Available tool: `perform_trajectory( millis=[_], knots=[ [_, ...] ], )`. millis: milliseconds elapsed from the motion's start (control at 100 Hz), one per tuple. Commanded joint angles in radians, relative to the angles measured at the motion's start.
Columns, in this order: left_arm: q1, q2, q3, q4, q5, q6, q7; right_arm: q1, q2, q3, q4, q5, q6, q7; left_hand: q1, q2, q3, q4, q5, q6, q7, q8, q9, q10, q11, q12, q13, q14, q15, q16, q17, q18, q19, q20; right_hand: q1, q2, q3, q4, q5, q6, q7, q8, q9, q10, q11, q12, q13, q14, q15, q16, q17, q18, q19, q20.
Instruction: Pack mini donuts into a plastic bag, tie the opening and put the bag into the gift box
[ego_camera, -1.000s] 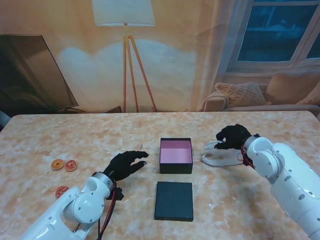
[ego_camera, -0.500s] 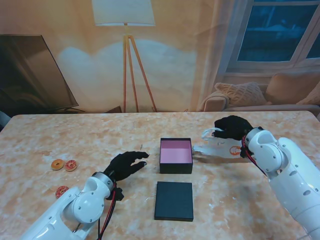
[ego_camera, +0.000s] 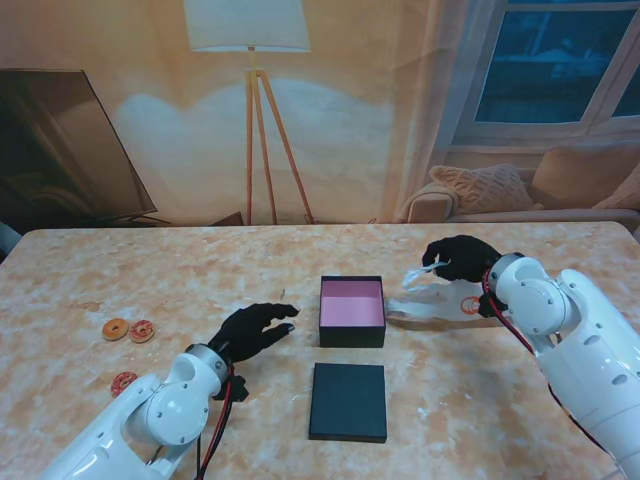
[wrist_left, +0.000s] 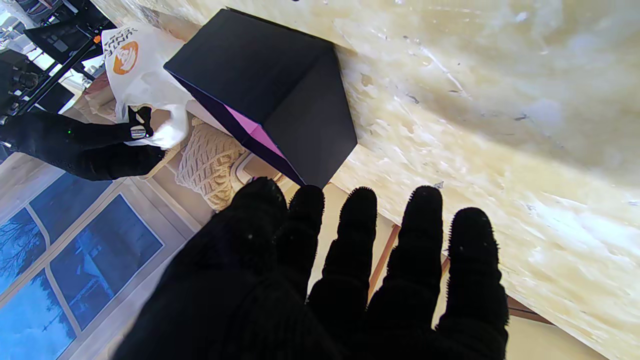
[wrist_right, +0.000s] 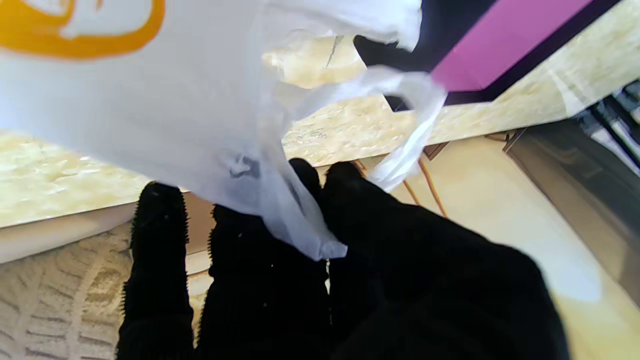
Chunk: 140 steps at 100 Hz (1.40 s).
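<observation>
The right hand (ego_camera: 460, 258) is closed on the thin white plastic bag (ego_camera: 432, 303), pinching its gathered top between black-gloved fingers (wrist_right: 310, 200), so that the bag is lifted at that end and trails down toward the desk (ego_camera: 120, 270) just right of the open gift box (ego_camera: 352, 311). An orange logo shows on the bag's side near the right wrist. The gift box, black outside with a pink inside, sits at the middle of the desk, and its flat black lid (ego_camera: 348, 401) lies apart from it on the near side. The left hand (ego_camera: 252, 328) hovers low over the desk left of the box, holding nothing, its fingers spread and stretched toward the box. Three mini donuts lie on the left part of the desk, well apart from the bag: an orange one (ego_camera: 115, 328) and a pink one (ego_camera: 142, 331) side by side, and a red one (ego_camera: 124, 382) nearer to me, close to the left arm. Whether any donut is inside the bag cannot be told.
</observation>
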Motion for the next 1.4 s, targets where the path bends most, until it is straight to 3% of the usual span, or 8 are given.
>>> perform_trajectory(
  millis=[0,50,140,290,450,570,830,1390],
  knots=[
    [0.002,-0.002,0.001,-0.007,-0.001,0.003,-0.013,-0.003,-0.009,-0.009,-0.010,-0.003,0.028,0.000,-0.015,-0.011,0.025,-0.005,0.011,-0.017,0.020,0.014,-0.029,0.004,-0.014,-0.001,-0.015,0.003,-0.011,0.004,-0.006,0.008,-0.004,0.027,-0.007,0.054,0.054,0.053,0.089,-0.109,0.077,0.151,-0.019,-0.004,0.063,0.080,-0.028,0.005,0.084,0.078,-0.025,0.032,0.041,0.038],
    [0.002,-0.002,0.001,-0.007,-0.001,0.003,-0.013,0.001,-0.012,-0.014,-0.007,0.001,0.041,-0.008,-0.015,-0.010,0.025,-0.005,0.013,-0.018,0.021,0.014,-0.029,0.004,-0.014,-0.001,-0.016,0.003,-0.011,0.004,-0.006,0.007,-0.002,0.028,-0.012,0.066,0.077,0.067,0.119,-0.206,0.180,0.342,-0.026,-0.044,0.104,0.154,-0.055,0.004,0.112,0.098,-0.038,0.024,0.048,0.050],
    [0.003,-0.002,0.000,-0.008,0.000,0.003,-0.013,0.009,-0.013,-0.018,0.003,0.027,0.045,-0.003,-0.016,-0.010,0.025,-0.005,0.014,-0.019,0.021,0.015,-0.028,0.004,-0.014,-0.001,-0.015,0.001,-0.011,0.004,-0.006,0.006,0.002,0.030,-0.022,0.021,0.167,0.056,0.124,-0.237,0.281,0.467,-0.045,-0.053,0.085,0.212,-0.131,0.044,0.083,0.096,-0.070,0.017,0.045,0.077],
    [0.002,-0.002,0.000,-0.007,-0.001,0.003,-0.015,0.022,-0.011,-0.018,0.009,0.097,0.052,0.043,-0.015,-0.011,0.025,-0.005,0.014,-0.018,0.021,0.015,-0.028,0.004,-0.014,-0.001,-0.015,0.003,-0.010,0.004,-0.007,0.008,0.003,0.031,-0.022,0.078,0.153,0.070,0.136,-0.160,0.278,0.526,-0.049,0.035,-0.252,0.002,-0.172,0.088,-0.172,-0.059,-0.081,0.000,-0.011,0.081],
    [0.002,-0.002,0.000,-0.006,-0.001,0.002,-0.016,0.041,-0.002,-0.025,0.030,0.081,-0.004,0.074,-0.016,-0.011,0.024,-0.005,0.016,-0.020,0.021,0.015,-0.026,0.001,-0.013,-0.001,-0.013,0.002,-0.010,0.005,-0.004,0.006,0.004,0.032,-0.003,0.068,0.117,0.026,0.099,-0.163,0.260,0.479,0.049,0.002,-0.285,-0.125,-0.038,0.024,-0.226,-0.148,0.021,-0.043,-0.013,0.028],
    [0.001,-0.002,0.001,-0.005,-0.002,0.002,-0.016,0.044,-0.003,-0.029,0.041,0.071,-0.039,0.052,-0.015,-0.011,0.025,-0.005,0.014,-0.018,0.021,0.015,-0.028,0.004,-0.014,-0.001,-0.015,0.004,-0.010,0.004,-0.005,0.006,0.005,0.032,0.074,-0.133,0.158,-0.106,0.083,-0.198,0.264,0.388,0.098,-0.059,-0.208,-0.117,0.060,-0.010,-0.162,-0.094,0.102,-0.045,0.019,0.007],
    [0.000,-0.001,0.001,-0.005,-0.002,0.000,-0.018,0.040,-0.005,-0.020,0.031,0.072,-0.081,0.031,-0.015,-0.017,0.027,-0.005,0.015,-0.017,0.022,0.016,-0.030,0.003,-0.014,-0.001,-0.015,0.002,-0.009,0.004,-0.002,0.006,0.010,0.034,0.056,-0.213,0.062,-0.159,0.064,-0.204,0.276,0.206,0.145,-0.043,-0.233,-0.217,0.123,-0.026,-0.198,-0.126,0.167,-0.055,0.028,-0.021],
    [-0.004,-0.001,0.006,-0.003,-0.006,0.004,-0.022,0.050,0.001,0.017,-0.001,0.204,-0.022,0.137,-0.024,-0.031,0.045,-0.005,0.015,-0.018,0.022,0.017,-0.034,0.004,-0.016,-0.002,-0.018,0.002,-0.010,0.002,-0.003,0.006,0.013,0.033,0.088,-0.052,-0.142,-0.150,-0.072,-0.133,0.308,0.297,0.019,0.004,-0.135,-0.097,0.038,-0.037,-0.031,-0.013,0.129,-0.035,0.051,-0.009]
  ],
)
